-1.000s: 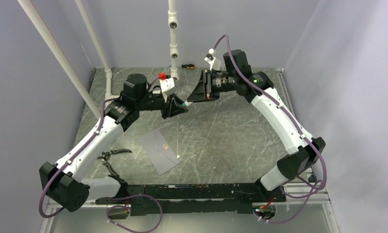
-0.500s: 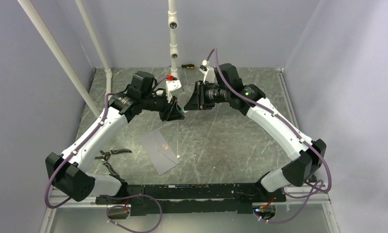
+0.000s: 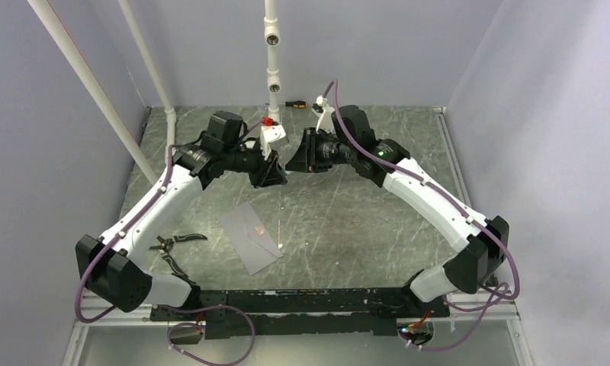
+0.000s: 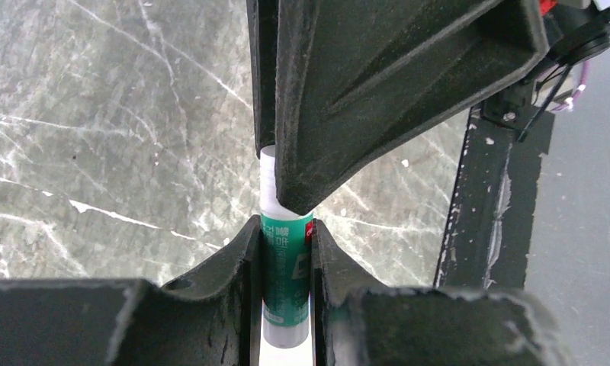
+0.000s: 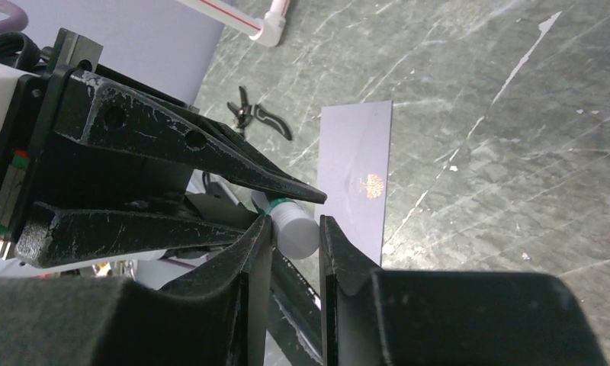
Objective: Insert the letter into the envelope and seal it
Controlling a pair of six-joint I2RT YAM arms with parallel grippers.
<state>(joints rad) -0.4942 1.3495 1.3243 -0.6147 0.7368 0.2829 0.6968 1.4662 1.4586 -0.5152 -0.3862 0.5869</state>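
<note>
From above, the envelope [image 3: 250, 236] lies flat on the table [image 3: 363, 221], long axis running far-left to near-right, with pliers [image 3: 172, 244] beside it and the left gripper [image 3: 275, 177] meeting the right gripper [image 3: 294, 162] above. In the left wrist view, the left gripper clamps a glue stick [image 4: 287, 267] at its green label, whose writing is unreadable. In the right wrist view, the right gripper pinches the stick's white end, its finger covering the envelope's near corner.

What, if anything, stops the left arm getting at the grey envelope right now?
Probably not reachable yet. The left gripper is shut on a glue stick that the right gripper also grips. The envelope itself lies uncovered below, so the way looks free once it lets go.
</note>
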